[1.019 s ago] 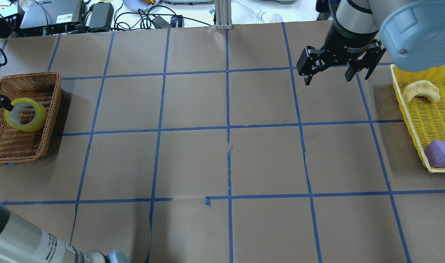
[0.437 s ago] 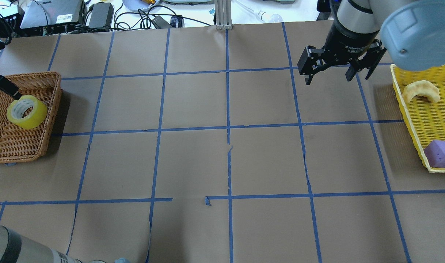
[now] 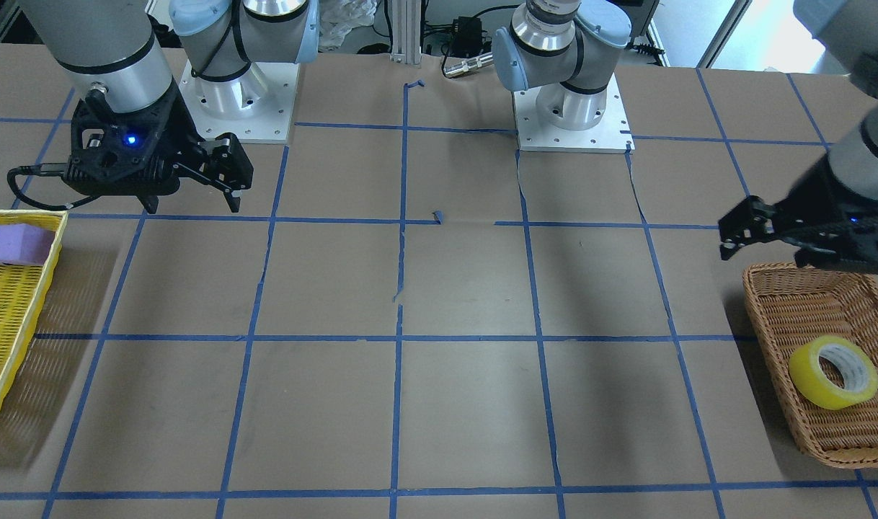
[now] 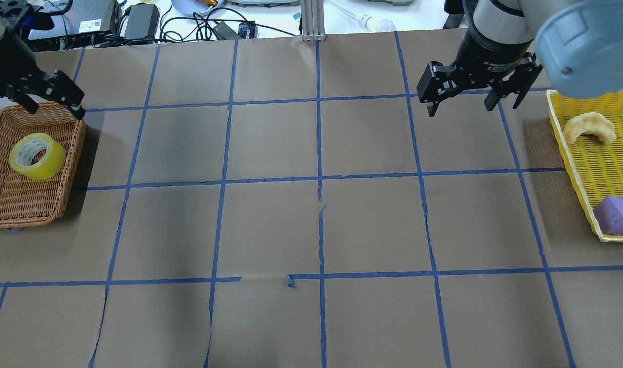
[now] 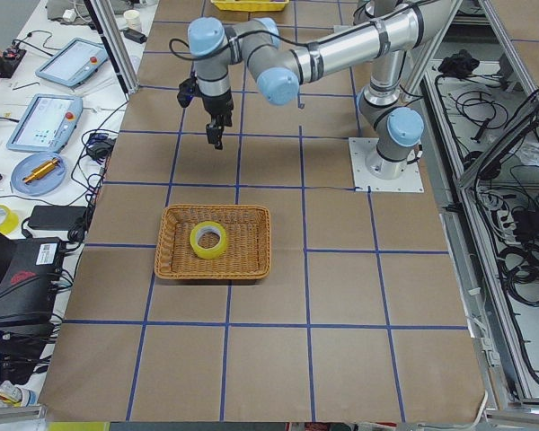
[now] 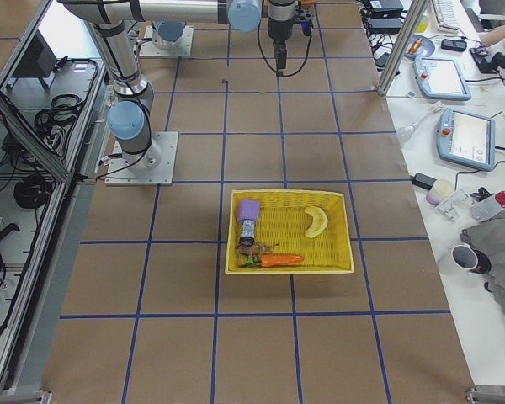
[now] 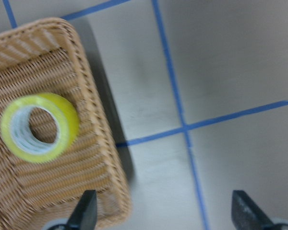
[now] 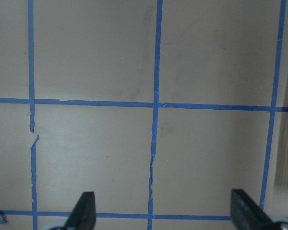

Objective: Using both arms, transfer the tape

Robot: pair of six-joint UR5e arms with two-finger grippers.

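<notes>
The yellow tape roll with a white core lies loose in a wicker basket at the table's left end. It also shows in the front view and the left wrist view. My left gripper is open and empty. It hangs above the basket's far rim, apart from the tape, and the left wrist view shows its jaws spread. My right gripper is open and empty. It hovers over bare table at the far right, with its fingers spread in the right wrist view.
A yellow mesh tray at the right edge holds a purple sponge block and a banana-shaped piece. Cables and electronics lie beyond the far edge. Brown paper with blue tape grid lines covers the table.
The tape was up at my left gripper's fingertip; now it rests lower in the basket. My left gripper has let it go and drawn up and away to the far rim. The right gripper barely moved.
</notes>
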